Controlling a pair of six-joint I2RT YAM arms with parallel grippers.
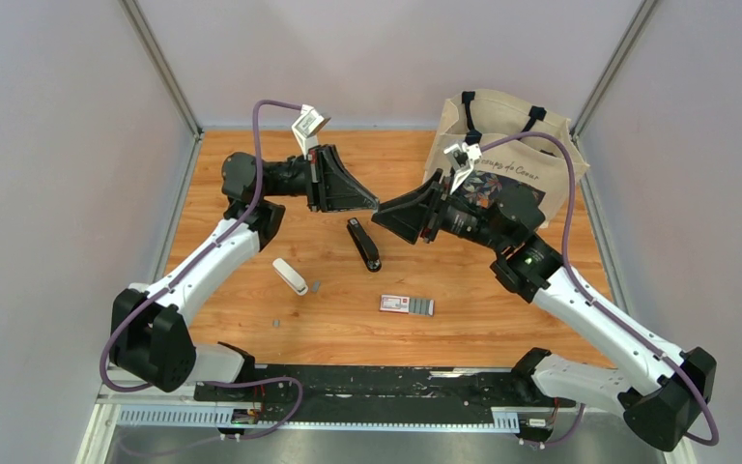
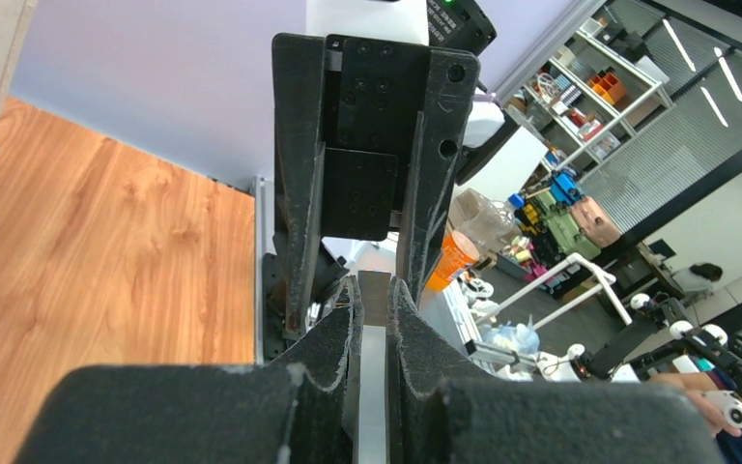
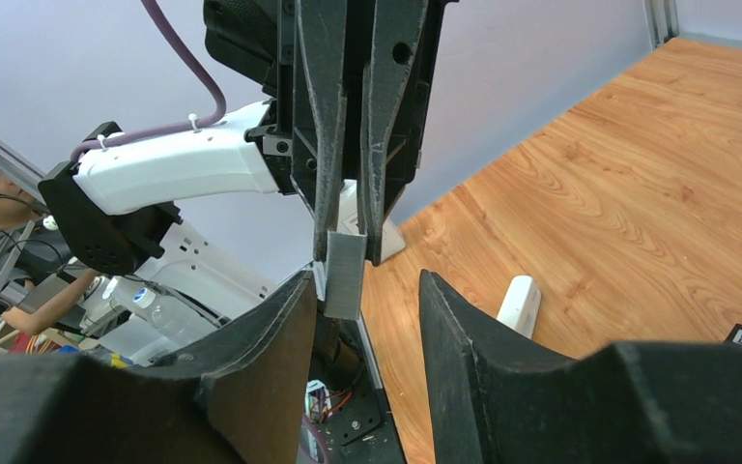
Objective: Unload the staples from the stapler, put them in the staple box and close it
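Fingers [image 2: 328, 362] of the left gripper [image 2: 374, 290] pinch a grey strip of staples [image 3: 345, 275], raised over the table [image 1: 502, 290] near the stapler [image 1: 363, 244]. Right gripper [image 3: 362, 285] is partly open, empty, facing this strip.

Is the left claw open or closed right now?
Shut: the left claw is clamped on a grey strip of staples, held in mid-air.

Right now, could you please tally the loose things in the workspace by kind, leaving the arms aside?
Black stapler: 1
White oblong plastic object: 1
Small red-and-white box: 1
Beige fabric tote bag: 1
Silvery-grey staple strip, pinched in the left gripper: 1
Small grey staple bits on the wooden table: 2
Total: 7
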